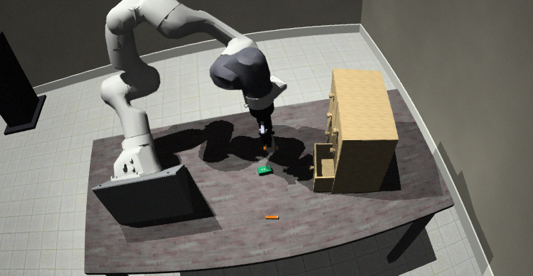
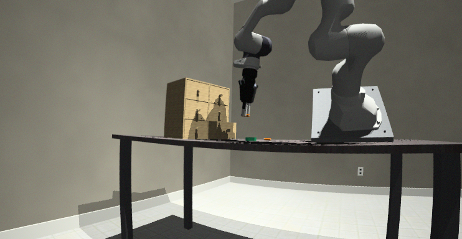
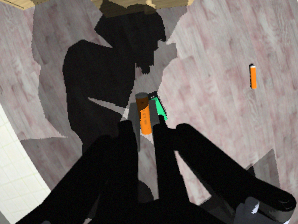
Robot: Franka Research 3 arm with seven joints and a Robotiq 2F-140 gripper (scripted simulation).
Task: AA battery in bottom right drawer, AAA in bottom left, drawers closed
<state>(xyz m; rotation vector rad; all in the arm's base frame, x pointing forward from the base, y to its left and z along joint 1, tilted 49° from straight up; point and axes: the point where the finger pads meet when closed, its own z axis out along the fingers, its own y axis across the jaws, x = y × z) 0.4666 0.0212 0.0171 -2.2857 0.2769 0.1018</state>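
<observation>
In the upper middle of the top view the jaws (image 1: 270, 149) (image 2: 246, 116) are clenched on what looks, by its thickness, like the AA battery (image 1: 265, 148) (image 2: 248, 115) (image 3: 145, 124), raised above the bench (image 1: 179, 251) (image 2: 291, 147) (image 3: 215, 100), its long axis running left to right towards the chest (image 1: 365, 106) (image 2: 174, 107). The open bottom-right drawer (image 1: 323, 184) (image 2: 216, 131) (image 3: 175, 4) lies lower right of them, so the carry should go that way and down. I count two batteries, the thinner one (image 1: 271, 217) (image 2: 267, 139) (image 3: 253, 78) at lower centre, one green block (image 1: 264, 169) (image 2: 250, 139) (image 3: 160, 108), and six drawers, one open.
</observation>
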